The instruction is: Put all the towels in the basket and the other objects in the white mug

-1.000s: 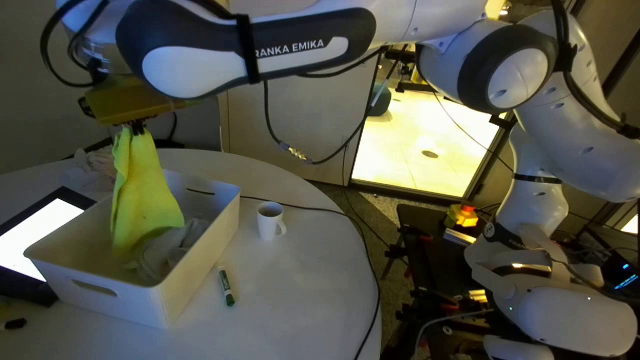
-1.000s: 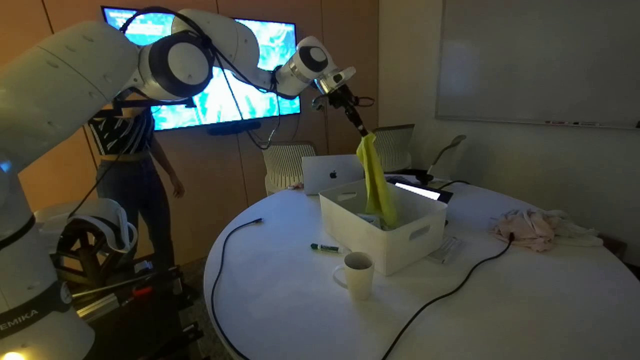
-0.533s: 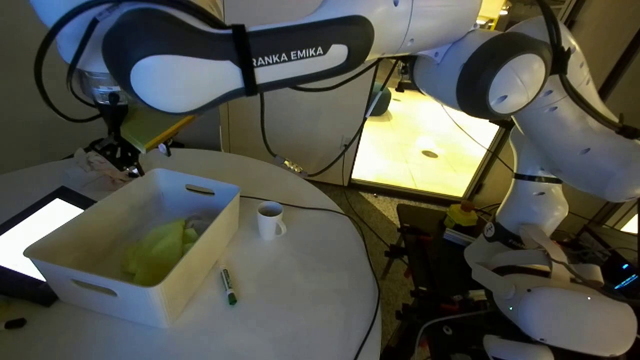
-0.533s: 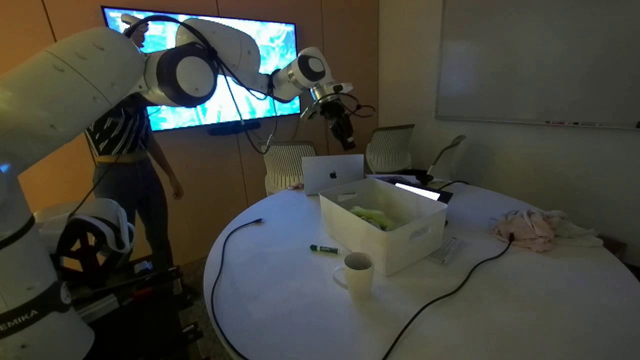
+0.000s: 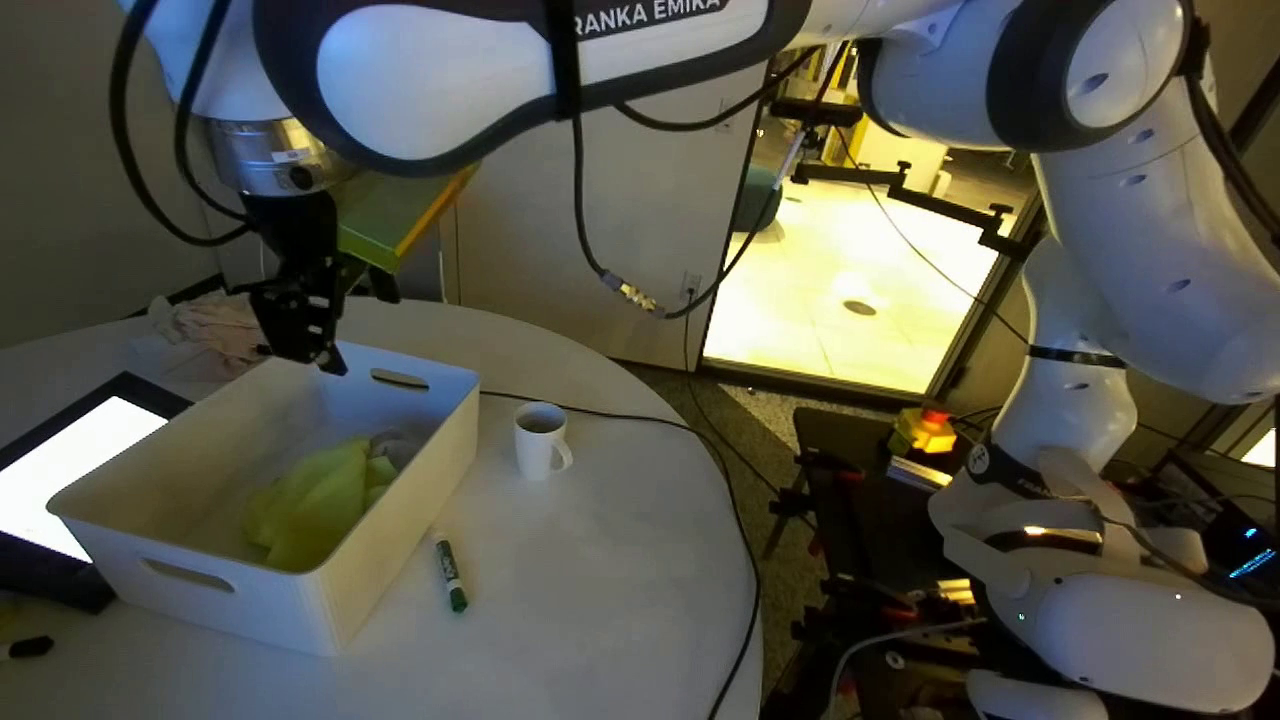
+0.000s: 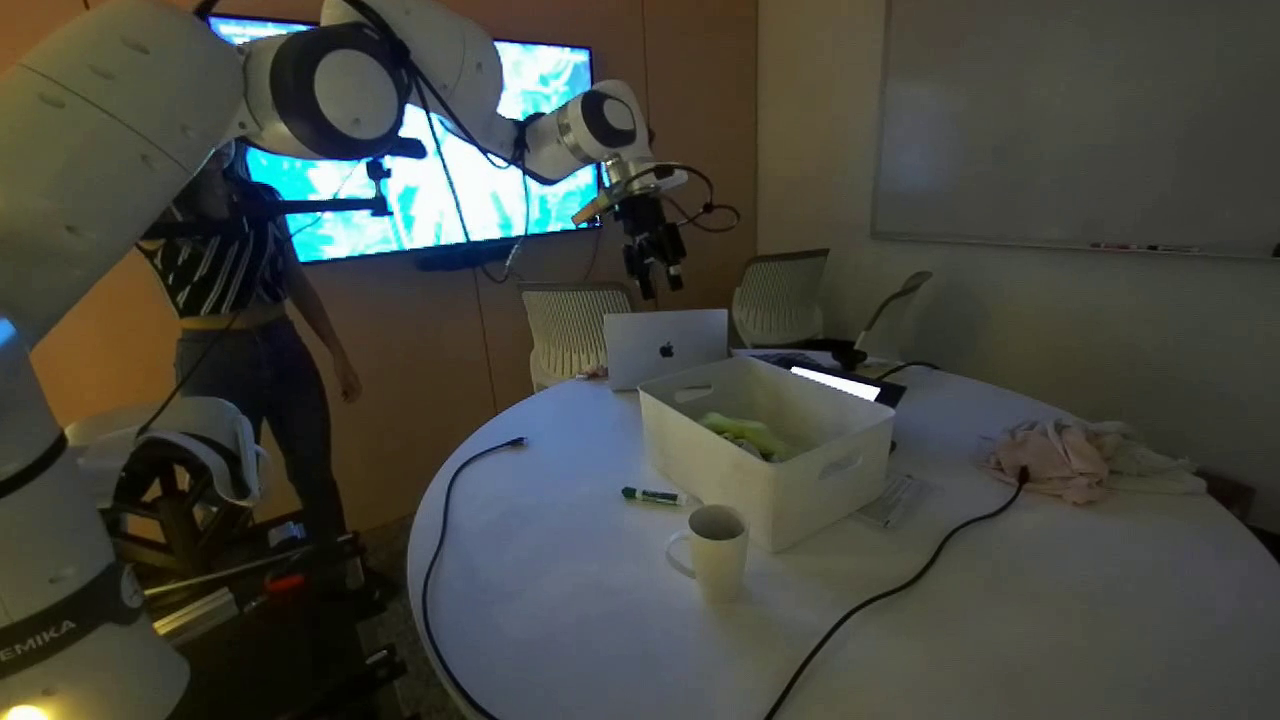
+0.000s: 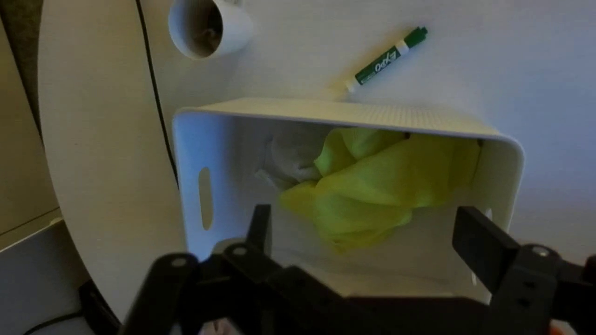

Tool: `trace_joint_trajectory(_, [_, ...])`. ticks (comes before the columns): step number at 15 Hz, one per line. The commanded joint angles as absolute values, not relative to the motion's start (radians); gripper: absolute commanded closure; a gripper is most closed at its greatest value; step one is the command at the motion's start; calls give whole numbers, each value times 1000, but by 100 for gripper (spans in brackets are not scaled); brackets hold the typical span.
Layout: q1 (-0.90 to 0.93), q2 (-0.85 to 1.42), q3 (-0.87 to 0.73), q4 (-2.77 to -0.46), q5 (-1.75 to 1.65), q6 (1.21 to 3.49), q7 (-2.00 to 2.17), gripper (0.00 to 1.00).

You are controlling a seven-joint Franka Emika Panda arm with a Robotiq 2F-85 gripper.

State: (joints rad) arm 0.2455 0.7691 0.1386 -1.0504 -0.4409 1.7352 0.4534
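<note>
Marker, likely next for the mug, lies on the table just beside the long wall of the basket; in the wrist view that wall runs between it and the gripper. Its long axis slants off the wall, green cap outermost, so the gripper may need turning. The mug stands upright between the basket's corner and the table's edge. The gripper hangs empty, fingers spread wide. A second ago the yellow towel dangled from it; now it lies in the basket, overlapping the grey towel.
</note>
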Motion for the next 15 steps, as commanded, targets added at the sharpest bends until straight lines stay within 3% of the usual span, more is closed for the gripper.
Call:
trace_joint_trajectory(1, [190,635,183,-1297,-395,1775,438,0])
trace_joint_trajectory(4, [147,594,205,-1445,-362,1832,439,0])
trace_joint_trajectory(6, [180,569,128,-1549,-287,1914,424,0])
trace_joint_trajectory(15, [177,546,46,-1992,-252,2432,344,0])
